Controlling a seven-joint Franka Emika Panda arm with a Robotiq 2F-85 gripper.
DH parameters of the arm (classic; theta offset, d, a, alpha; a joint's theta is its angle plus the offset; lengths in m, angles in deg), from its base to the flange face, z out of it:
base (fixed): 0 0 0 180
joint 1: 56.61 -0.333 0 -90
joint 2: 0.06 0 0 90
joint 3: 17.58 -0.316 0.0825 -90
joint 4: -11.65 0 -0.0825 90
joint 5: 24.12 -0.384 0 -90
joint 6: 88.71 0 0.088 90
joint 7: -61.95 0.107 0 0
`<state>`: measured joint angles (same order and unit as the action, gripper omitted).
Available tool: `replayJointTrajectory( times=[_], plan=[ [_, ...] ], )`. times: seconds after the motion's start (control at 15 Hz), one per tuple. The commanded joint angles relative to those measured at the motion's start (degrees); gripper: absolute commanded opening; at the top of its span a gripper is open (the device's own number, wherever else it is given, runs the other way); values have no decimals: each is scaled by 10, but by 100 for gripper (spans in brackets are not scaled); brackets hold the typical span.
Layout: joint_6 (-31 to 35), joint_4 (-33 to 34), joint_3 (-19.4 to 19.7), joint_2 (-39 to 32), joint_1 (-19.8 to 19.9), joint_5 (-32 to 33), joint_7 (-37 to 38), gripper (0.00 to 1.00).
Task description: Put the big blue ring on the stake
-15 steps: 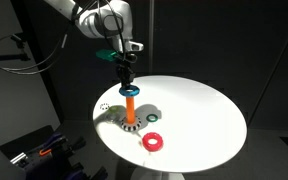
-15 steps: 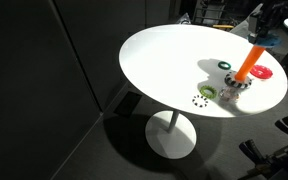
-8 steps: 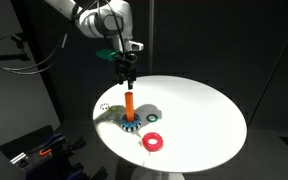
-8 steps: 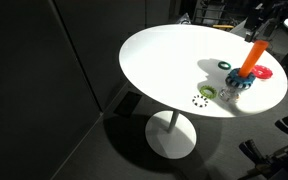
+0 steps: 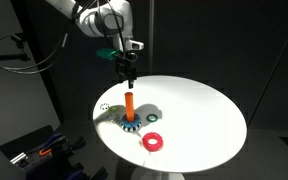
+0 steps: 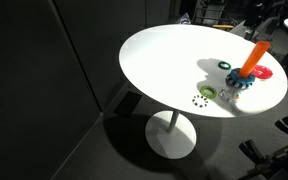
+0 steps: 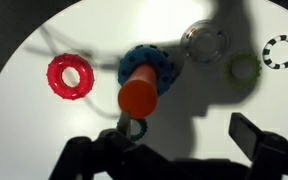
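Since big blue ring lies round foot of stake, low on its base, placement reads as done. Step in hand, as I judge it: clear the arm.

- Gripper: directly above stake, apart from its tip. Wrist view shows fingers spread wide w/ nothing between them, so it is empty.
- Stake: orange peg, upright in both exterior views.
- Method: rise straight up along stake's axis, no sideways drift till fingers are well above tip. Base looks small, so a knock would prob. topple peg & ring. Leave jaws wide so they can't catch on it.
- Red ring: beside stake, not touching.
- Small green ring: just beside stake's base.
- Clear round piece, pale green ring, black/white dotted ring: far side of stake from red ring, each farther out in turn.
- Surface: round white table, smooth, on single pedestal; stake stands near its edge.
- Room: dark, black walls around stake's table; details too dim to list.
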<state>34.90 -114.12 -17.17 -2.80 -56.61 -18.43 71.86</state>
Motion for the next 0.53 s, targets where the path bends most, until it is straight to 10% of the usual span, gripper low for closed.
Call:
replayJointTrajectory(
  times=[0.0,0.47],
  plan=[
    [-29,14,-1,5,-2,0,7,100],
    [-16,4,-1,0,-1,0,0,100]
  ],
)
